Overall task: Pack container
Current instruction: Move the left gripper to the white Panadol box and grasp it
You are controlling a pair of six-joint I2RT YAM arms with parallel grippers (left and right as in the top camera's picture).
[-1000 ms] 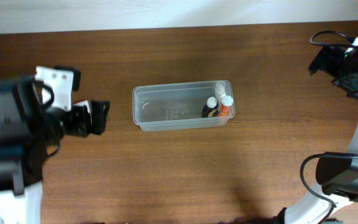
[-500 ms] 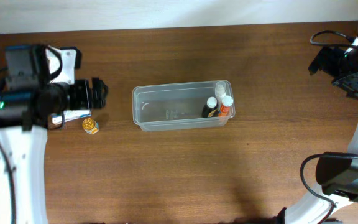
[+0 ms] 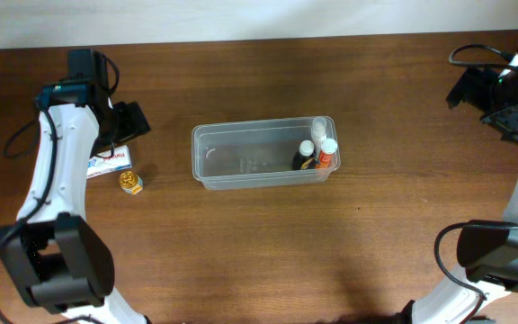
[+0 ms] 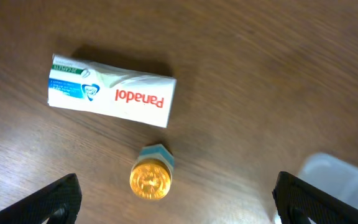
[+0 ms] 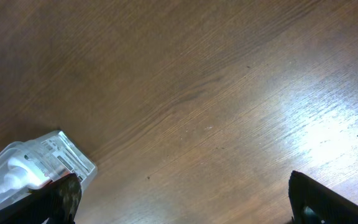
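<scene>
the clear container sits mid-table on the brown wooden table, with small bottles upright at its right end. the left gripper, fingers spread wide and holding nothing, hangs over a panadol box and a small gold-capped object to the container's left. the right gripper, likewise wide and unladen, is at the far right.

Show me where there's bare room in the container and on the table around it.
The container is bare across its left and middle; the bottles crowd its right end. The table in front of it is open wood. Crowded: left of it, where the Panadol box and gold-capped jar lie together.
</scene>
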